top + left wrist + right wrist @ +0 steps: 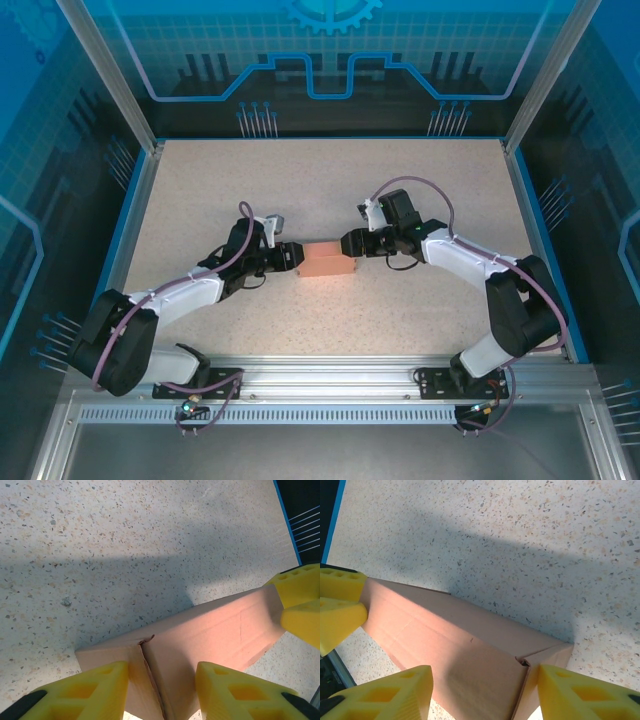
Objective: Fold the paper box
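The paper box (326,263) is a small salmon-orange rectangular box lying flat at mid-table between both arms. My left gripper (293,256) is at its left end and my right gripper (347,243) at its right end. In the left wrist view the gripper (161,672) is part shut, its yellow fingers on either side of the box's (215,630) near end, where a folded seam shows. In the right wrist view the gripper (485,677) is half open over the box's (445,635) other end corner. Whether the fingers press the card I cannot tell.
The speckled beige tabletop (330,180) is bounded by blue edges and aluminium frame posts (110,80). The right gripper's fingers (300,605) show at the box's far end in the left wrist view, and the left gripper's fingers (340,605) in the right wrist view.
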Tool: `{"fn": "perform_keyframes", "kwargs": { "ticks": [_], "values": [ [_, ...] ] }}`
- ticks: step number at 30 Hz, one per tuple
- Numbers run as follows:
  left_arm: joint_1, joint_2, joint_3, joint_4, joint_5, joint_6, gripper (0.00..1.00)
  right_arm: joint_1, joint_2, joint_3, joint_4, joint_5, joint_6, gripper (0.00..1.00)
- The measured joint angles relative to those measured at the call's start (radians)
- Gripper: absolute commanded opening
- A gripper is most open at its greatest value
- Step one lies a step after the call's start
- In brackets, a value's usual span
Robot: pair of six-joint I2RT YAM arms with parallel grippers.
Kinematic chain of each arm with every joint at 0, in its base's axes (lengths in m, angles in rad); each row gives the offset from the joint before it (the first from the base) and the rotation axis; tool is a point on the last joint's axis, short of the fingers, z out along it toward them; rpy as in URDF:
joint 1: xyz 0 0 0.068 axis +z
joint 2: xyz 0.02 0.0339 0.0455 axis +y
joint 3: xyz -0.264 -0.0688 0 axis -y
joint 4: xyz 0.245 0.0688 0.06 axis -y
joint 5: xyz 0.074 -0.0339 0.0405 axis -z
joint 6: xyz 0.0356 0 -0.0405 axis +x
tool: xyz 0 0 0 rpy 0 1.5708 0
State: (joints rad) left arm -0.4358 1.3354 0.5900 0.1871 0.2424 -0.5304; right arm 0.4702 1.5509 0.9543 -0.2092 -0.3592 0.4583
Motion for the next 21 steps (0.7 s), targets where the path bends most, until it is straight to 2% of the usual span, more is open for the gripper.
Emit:
{"fn": "perform_keyframes", "kwargs": {
  "ticks": [11, 21],
  "values": [
    [0.003, 0.099, 0.133, -0.048, -0.057, -0.017, 0.42, -0.004, 0.003, 0.016, 0.002, 0.047, 0.012, 0.45],
    [0.06, 0.304, 0.415, -0.08, -0.101, 0.037, 0.42, -0.085, 0.173, 0.222, 0.046, 0.069, -0.026, 0.47]
  ]
}}
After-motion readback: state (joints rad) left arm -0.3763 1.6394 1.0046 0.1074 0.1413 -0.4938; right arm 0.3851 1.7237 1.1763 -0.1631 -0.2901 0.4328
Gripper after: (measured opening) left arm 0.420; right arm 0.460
